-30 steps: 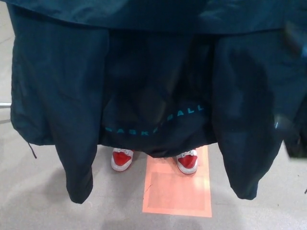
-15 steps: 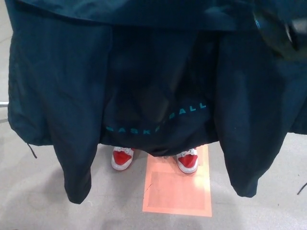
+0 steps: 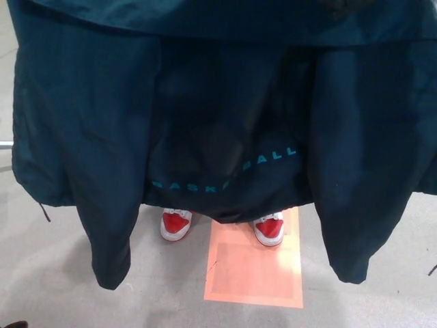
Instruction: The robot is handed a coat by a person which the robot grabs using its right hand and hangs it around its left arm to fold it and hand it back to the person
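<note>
Heads up, quick change in the head view: the blurry black shape that's over on the right edge 1 s ago and up in the top-right corner 0.5 s ago is basically gone now. Your right hand (image 3: 347,5) is at most a dark smudge at the top edge, so you can't tell if the fingers are clenched, released or grasping cloth. Left hand isn't showing at all. The coat (image 3: 218,116) hasn't rly moved: it hangs spread across nearly the whole pic, sleeves dangling both sides, teal lettering (image 3: 225,174) near the hem, just above the person's red shoes (image 3: 175,223) on the orange floor patch (image 3: 254,273). What holds it up top is out of frame. IMO the arm is going up for the grab, so the handover isn't confirmed yet and the drape over the left arm is still to do.
</note>
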Tool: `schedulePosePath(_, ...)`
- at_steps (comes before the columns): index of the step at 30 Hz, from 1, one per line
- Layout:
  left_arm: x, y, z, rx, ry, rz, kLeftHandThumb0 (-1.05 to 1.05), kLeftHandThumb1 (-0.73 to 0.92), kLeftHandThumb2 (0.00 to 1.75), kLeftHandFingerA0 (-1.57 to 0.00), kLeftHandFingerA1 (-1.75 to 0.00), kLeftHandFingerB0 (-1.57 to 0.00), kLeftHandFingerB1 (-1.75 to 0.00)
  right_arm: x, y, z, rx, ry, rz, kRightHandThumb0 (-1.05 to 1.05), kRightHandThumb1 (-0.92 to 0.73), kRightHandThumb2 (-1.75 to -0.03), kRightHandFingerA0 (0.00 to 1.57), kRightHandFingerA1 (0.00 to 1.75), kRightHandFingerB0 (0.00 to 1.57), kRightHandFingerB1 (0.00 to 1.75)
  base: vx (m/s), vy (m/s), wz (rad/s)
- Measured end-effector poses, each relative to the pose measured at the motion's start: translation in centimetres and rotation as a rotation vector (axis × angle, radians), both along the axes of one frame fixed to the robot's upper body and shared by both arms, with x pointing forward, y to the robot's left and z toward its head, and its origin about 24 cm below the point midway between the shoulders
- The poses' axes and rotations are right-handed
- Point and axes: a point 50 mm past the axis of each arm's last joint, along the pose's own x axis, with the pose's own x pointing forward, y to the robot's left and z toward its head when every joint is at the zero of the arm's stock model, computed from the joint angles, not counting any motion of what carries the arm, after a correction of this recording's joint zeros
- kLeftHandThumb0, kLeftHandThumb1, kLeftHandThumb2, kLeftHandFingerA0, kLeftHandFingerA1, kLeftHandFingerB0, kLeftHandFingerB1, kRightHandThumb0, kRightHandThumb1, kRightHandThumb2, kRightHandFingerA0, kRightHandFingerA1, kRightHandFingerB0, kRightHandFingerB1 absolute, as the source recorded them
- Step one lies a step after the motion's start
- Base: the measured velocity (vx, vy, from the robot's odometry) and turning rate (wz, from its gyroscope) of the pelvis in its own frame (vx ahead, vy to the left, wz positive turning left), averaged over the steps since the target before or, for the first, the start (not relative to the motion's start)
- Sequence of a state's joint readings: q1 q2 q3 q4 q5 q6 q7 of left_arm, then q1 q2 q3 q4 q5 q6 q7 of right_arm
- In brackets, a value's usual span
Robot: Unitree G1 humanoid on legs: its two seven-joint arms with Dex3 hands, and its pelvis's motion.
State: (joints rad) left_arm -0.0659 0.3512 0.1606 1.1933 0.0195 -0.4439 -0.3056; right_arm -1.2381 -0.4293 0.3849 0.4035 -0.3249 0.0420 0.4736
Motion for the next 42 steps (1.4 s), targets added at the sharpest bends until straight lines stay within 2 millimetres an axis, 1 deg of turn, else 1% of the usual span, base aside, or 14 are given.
schedulePosePath(9, -0.1, 0.0, 0.0, -0.012, 0.000, -0.004, -0.88, 0.84, 1.12, -0.05, -0.18, -0.05, -0.17, 2.6, 0.1, 0.6, -0.064, 0.229, -0.109, -0.86, -0.66, -1.02, 0.02, 0.27, 0.09, 0.32, 0.00, 0.000, 0.00)
schedulePosePath(10, -0.1, 0.0, 0.0, -0.015, 0.001, -0.005, -0.86, 0.84, 1.12, -0.05, -0.19, -0.05, -0.18, 2.8, 0.2, 0.5, -0.083, 0.260, -0.115, -0.90, -0.82, -0.66, 0.08, 0.26, 0.15, 0.27, 0.00, 0.000, 0.00)
schedulePosePath(11, -0.1, 0.0, 0.0, -0.017, 0.001, -0.006, -0.86, 0.84, 1.12, -0.06, -0.22, -0.06, -0.18, 2.9, 0.2, 0.4, -0.094, 0.276, -0.119, -0.91, -0.78, -0.65, 0.07, 0.26, 0.13, 0.26, 0.00, 0.000, 0.00)
schedulePosePath(13, -0.2, 0.0, 0.0, -0.023, 0.002, -0.009, -0.87, 0.84, 1.12, -0.06, -0.21, -0.05, -0.17, 3.2, 0.4, 0.3, -0.140, 0.324, -0.135, -0.94, -0.66, -0.74, 0.02, 0.20, 0.06, 0.22, 0.00, 0.000, 0.00)
schedulePosePath(14, -0.2, 0.0, 0.0, -0.024, 0.002, -0.010, -0.84, 0.83, 1.12, -0.06, -0.23, -0.06, -0.21, 3.2, 0.5, 0.2, -0.159, 0.341, -0.141, -0.95, -0.66, -1.04, 0.01, 0.10, 0.04, 0.12, 0.00, 0.000, 0.00)
schedulePosePath(27, -0.1, 0.0, 0.0, -0.046, 0.003, -0.023, -0.84, 0.80, 1.12, -0.06, -0.24, -0.06, -0.23, 3.4, 1.9, -0.1, -0.307, 0.572, -0.145, -1.01, -0.64, -0.99, 0.02, 0.00, 0.07, 0.04, 0.00, 0.000, 0.00)
schedulePosePath(29, -0.2, 0.0, 0.0, -0.050, 0.002, -0.023, -0.85, 0.80, 1.12, -0.05, -0.24, -0.06, -0.22, 3.3, 1.9, -0.3, -0.321, 0.617, -0.139, -0.87, -0.56, -0.96, 0.00, 0.16, 0.14, 0.24, 0.00, 0.000, 0.00)
schedulePosePath(32, -0.2, 0.0, 0.1, -0.060, -0.002, -0.020, -0.90, 0.83, 1.12, -0.06, -0.17, -0.06, -0.17, 3.2, 2.2, -0.4, -0.362, 0.656, -0.130, -0.89, -0.58, -0.93, 0.16, 0.41, 0.32, 0.43, 0.00, 0.000, 0.00)
schedulePosePath(34, -0.1, 0.1, 0.2, -0.071, -0.010, -0.016, -0.89, 0.83, 1.12, -0.06, -0.18, -0.06, -0.17, 3.2, 2.7, -0.6, -0.429, 0.665, -0.139, -0.88, -0.64, -0.60, 0.67, 0.43, 0.42, 0.34, 0.00, 0.000, 0.00)
schedulePosePath(35, -0.1, 0.1, 0.2, -0.075, -0.013, -0.014, -0.84, 0.79, 1.11, -0.06, -0.24, -0.06, -0.23, 3.2, 2.9, -0.8, -0.459, 0.663, -0.154, -0.85, -0.48, -0.89, 0.96, 0.62, 0.31, 0.43, 0.00, 0.000, 0.00)
schedulePosePath(38, 0.0, 0.1, 0.3, -0.083, -0.016, -0.013, -0.84, 0.80, 1.11, -0.06, -0.24, -0.06, -0.25, 3.4, 3.3, -1.3, -0.504, 0.632, -0.193, -0.89, -0.55, -0.67, 1.09, 0.59, 0.49, 0.41, 0.00, 0.000, 0.00)
schedulePosePath(39, 0.0, 0.1, 0.3, -0.085, -0.017, -0.013, -0.84, 0.79, 1.10, -0.07, -0.28, -0.06, -0.25, 3.4, 3.4, -1.4, -0.511, 0.604, -0.208, -0.68, -0.89, -0.67, 0.98, 0.62, 0.60, 0.41, 0.00, 0.000, 0.00)
schedulePosePath(41, 0.0, 0.1, 0.3, -0.087, -0.017, -0.014, -0.82, 0.80, 1.11, -0.06, -0.30, -0.06, -0.22, 3.5, 3.6, -1.6, -0.515, 0.565, -0.215, -0.61, -0.92, -0.69, 0.99, 0.69, 0.65, 0.43, 0.00, 0.000, 0.00)
schedulePosePath(42, 0.0, 0.1, 0.3, -0.087, -0.018, -0.014, -0.77, 0.92, 0.72, -0.11, -0.28, -0.08, -0.24, 3.6, 3.7, -1.7, -0.516, 0.547, -0.217, -0.54, -0.92, -0.70, 1.00, 0.97, 0.68, 0.46, 0.00, 0.000, 0.00)
